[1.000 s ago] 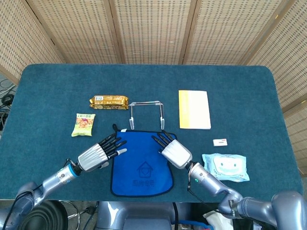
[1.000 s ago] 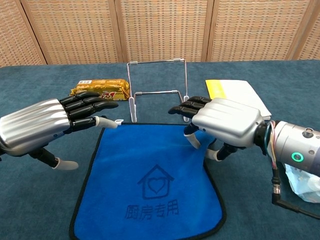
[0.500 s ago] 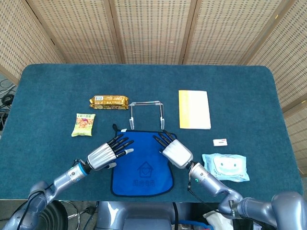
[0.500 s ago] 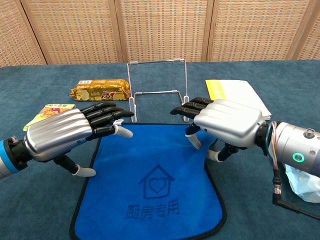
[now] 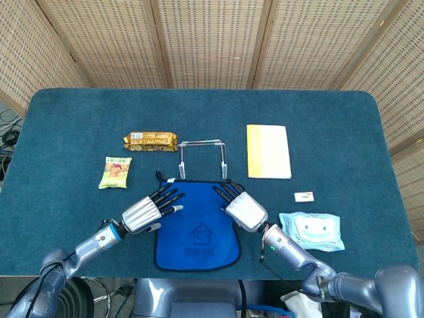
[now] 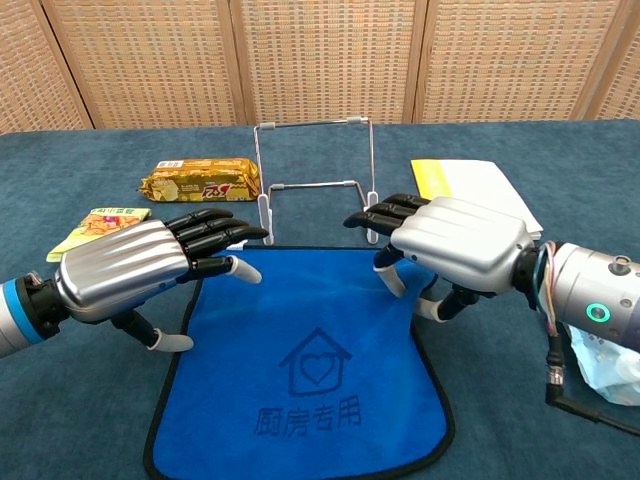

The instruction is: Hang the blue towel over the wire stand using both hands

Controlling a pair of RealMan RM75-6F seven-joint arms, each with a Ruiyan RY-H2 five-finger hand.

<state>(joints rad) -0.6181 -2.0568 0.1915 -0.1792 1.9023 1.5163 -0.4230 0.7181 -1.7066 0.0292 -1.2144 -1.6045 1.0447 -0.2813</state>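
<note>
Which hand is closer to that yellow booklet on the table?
Right. The right hand sits just below and left of the yellow booklet; the left hand is across the blue towel, much farther away.

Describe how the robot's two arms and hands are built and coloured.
Both hands, left hand and right hand, have silver metal backs (ribbed on the left, smooth on the right), black fingers and pale fingertip pads. The wrists and forearms are silver-grey. The left wrist carries a blue band; the right wrist shows a glowing green ring light, exposed wires and a black cable.
</note>
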